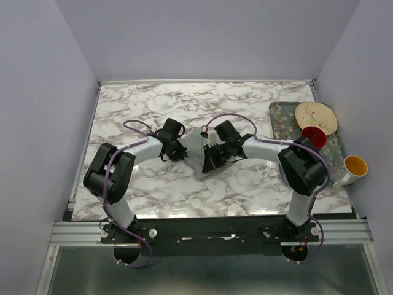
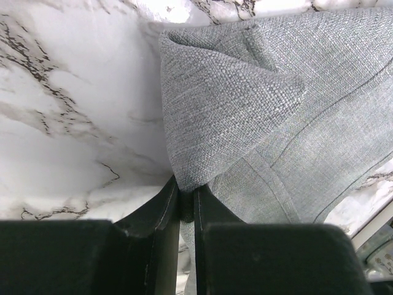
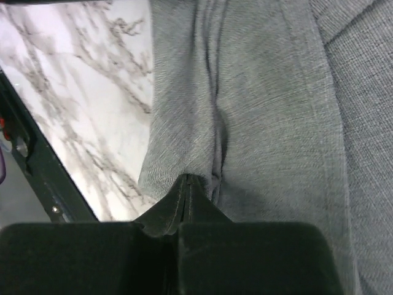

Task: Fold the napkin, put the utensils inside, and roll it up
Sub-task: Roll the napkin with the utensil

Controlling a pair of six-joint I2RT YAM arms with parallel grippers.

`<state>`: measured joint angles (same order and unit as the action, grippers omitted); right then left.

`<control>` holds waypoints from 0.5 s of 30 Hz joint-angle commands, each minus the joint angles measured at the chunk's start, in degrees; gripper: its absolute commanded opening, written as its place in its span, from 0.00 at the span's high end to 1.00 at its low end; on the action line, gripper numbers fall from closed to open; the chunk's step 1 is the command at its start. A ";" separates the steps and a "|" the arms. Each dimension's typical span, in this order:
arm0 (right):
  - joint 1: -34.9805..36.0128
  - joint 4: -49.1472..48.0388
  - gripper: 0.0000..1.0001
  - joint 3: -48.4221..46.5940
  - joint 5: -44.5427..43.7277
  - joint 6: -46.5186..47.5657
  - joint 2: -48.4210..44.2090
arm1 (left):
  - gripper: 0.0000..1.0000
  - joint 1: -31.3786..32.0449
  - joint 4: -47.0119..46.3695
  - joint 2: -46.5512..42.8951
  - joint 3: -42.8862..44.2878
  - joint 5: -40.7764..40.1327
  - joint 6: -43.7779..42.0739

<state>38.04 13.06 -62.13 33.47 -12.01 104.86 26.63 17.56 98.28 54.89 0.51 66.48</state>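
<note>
Left jaws narrow, pinching a folded corner of the napkin [image 2: 233, 123]; right jaws closed tight on a napkin fold; the napkin lies bunched in the middle of the surface [image 1: 147, 104], between both jaws.

top: overhead from behind | wrists: close, downward | shared: napkin [image 1: 196, 153]

The napkin [image 2: 233, 110] is looking like coarse, matt woven cloth; the desk [image 2: 73, 110] is gleaming smooth, glossy, marble-veined.
</note>
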 commanded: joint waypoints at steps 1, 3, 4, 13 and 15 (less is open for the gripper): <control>0.19 -3.83 0.99 2.19 -4.81 1.28 5.69 | 1.00 -0.44 5.29 3.15 -1.19 -7.63 -1.70; 0.19 -4.45 0.99 1.66 -5.52 1.99 7.46 | 1.00 -0.53 4.85 2.89 -1.63 -7.28 -2.14; 0.28 -4.36 0.99 1.31 -5.44 2.51 8.42 | 1.00 -0.53 4.42 2.71 -1.81 -7.19 -2.40; 3.51 7.23 0.67 -2.90 -17.55 7.52 -2.28 | 1.00 -0.53 6.16 2.71 -0.75 -6.49 -2.85; 4.84 10.40 0.56 -5.45 -19.66 7.09 -3.95 | 1.00 -0.53 6.96 2.88 -0.05 -5.97 -2.14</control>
<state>40.10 15.03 -63.55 26.17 -8.71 105.56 26.59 17.74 98.37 55.33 -0.08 65.36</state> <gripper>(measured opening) 0.356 0.177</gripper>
